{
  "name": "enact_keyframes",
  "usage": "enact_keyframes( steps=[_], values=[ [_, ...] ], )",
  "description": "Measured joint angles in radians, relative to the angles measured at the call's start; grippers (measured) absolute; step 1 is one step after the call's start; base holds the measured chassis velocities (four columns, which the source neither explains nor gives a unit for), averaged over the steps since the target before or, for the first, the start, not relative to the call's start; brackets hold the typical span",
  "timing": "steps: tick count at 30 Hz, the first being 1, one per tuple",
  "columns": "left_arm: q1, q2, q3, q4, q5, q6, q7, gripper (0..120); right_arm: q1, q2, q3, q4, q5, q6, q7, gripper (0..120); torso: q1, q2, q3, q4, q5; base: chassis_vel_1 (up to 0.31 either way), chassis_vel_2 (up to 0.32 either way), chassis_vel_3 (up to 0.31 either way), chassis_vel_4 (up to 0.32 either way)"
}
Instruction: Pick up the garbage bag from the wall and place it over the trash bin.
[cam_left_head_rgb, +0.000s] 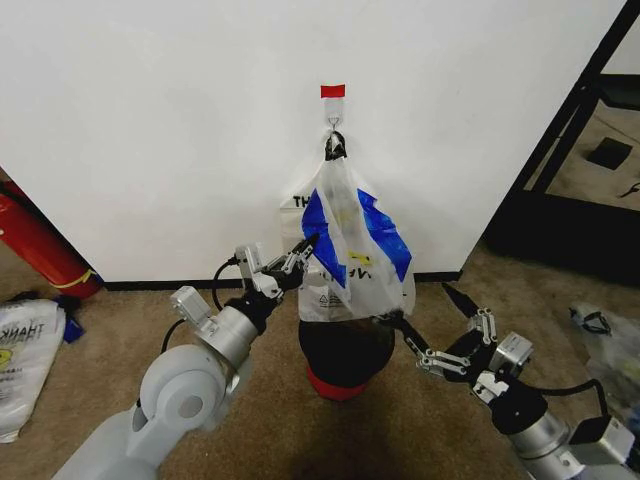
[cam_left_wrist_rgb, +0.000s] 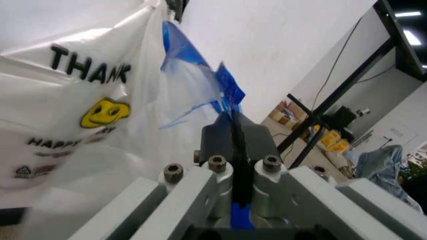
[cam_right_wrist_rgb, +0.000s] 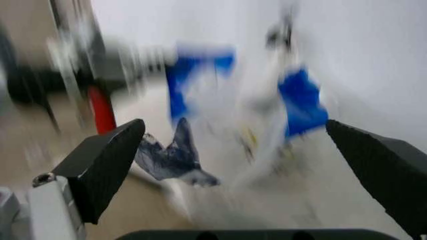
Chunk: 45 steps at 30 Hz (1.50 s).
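The garbage bag (cam_left_head_rgb: 350, 245), clear plastic with blue side panels, hangs from a metal hook (cam_left_head_rgb: 334, 126) under a red tape patch (cam_left_head_rgb: 332, 91) on the white wall (cam_left_head_rgb: 180, 130). Its lower part drapes over the black trash bin (cam_left_head_rgb: 345, 352) with a red base. My left gripper (cam_left_head_rgb: 305, 250) is shut on the bag's blue left edge; the left wrist view shows blue plastic pinched between the fingers (cam_left_wrist_rgb: 217, 137), beside the bag's (cam_left_wrist_rgb: 87, 115) smiley and lettering. My right gripper (cam_left_head_rgb: 425, 312) stands open, low beside the bag's right side, touching nothing. In the right wrist view its spread fingers (cam_right_wrist_rgb: 107, 165) frame the blurred bag (cam_right_wrist_rgb: 253, 115).
A whiter panel (cam_left_head_rgb: 295, 205) hangs at the back of the garbage bag. A red fire extinguisher (cam_left_head_rgb: 35, 245) and a white bag (cam_left_head_rgb: 25, 350) lie at the left on the carpet. A black metal frame (cam_left_head_rgb: 575, 130) stands at the right, with another plastic bag (cam_left_head_rgb: 610, 340) on the floor.
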Motion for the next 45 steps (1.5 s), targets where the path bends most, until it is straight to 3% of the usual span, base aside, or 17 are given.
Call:
enact_keyframes(
  steps=[4,9,12,14,19,21,24,33,42,45],
  values=[
    [0.002,0.001,-0.003,-0.004,0.0,0.0,0.0,0,-0.029,-0.006,0.006,-0.072,-0.159,0.047,-0.059,100,0.0,0.0,0.0,-0.0006,0.0002,0.0,0.0,0.0,0.0],
    [0.007,0.001,-0.003,-0.006,0.001,0.0,0.0,0,-0.035,-0.007,0.051,-0.066,-0.082,0.081,-0.225,100,0.0,0.0,0.0,-0.0001,0.0003,0.0,0.0,0.0,0.0],
    [0.011,0.001,-0.003,-0.007,0.004,0.0,-0.001,0,-0.027,-0.015,0.152,-0.057,-0.061,0.089,-0.395,100,0.0,0.0,0.0,-0.0001,0.0,0.0,0.0,0.0,0.0],
    [0.012,0.001,-0.004,-0.01,0.005,0.0,-0.001,0,-0.024,-0.02,0.169,-0.051,-0.061,0.097,-0.4,100,0.0,0.0,0.0,-0.0002,0.0002,0.0,0.0,0.0,0.0],
    [0.016,0.001,-0.006,-0.021,0.007,0.001,-0.001,0,0.01,-0.019,0.105,-0.007,0.0,0.067,-0.037,100,0.0,0.0,0.0,-0.0001,0.0,0.0,0.0,0.0,0.0],
    [0.019,0.0,-0.002,-0.022,0.009,0.002,-0.001,0,0.069,-0.016,0.057,-0.009,0.033,0.009,0.139,100,0.0,0.0,0.0,-0.0001,0.0002,0.0,0.0,0.0,0.0],
    [0.019,0.0,0.001,-0.021,0.01,0.002,-0.001,0,0.126,-0.022,0.014,-0.037,0.038,-0.026,0.207,100,0.0,0.0,0.0,-0.0003,0.0001,0.0,0.0,0.0,0.0],
    [0.016,0.009,0.009,-0.015,0.012,0.004,-0.002,0,0.433,-0.067,-0.211,-0.218,0.178,-0.147,0.276,100,0.0,0.0,0.0,0.0,0.0002,0.0,0.0,0.0,0.0],
    [0.004,0.009,0.008,0.001,0.006,0.005,-0.004,0,0.715,-0.032,-0.45,-0.428,0.262,-0.207,0.285,100,0.0,0.0,0.0,0.0001,0.0001,0.0,0.0,0.0,0.0],
    [0.003,0.009,0.008,0.003,0.004,0.005,-0.005,0,0.743,-0.022,-0.477,-0.463,0.276,-0.215,0.285,100,0.0,0.0,0.0,-0.0003,0.0,0.0,0.0,0.0,0.0]
  ],
)
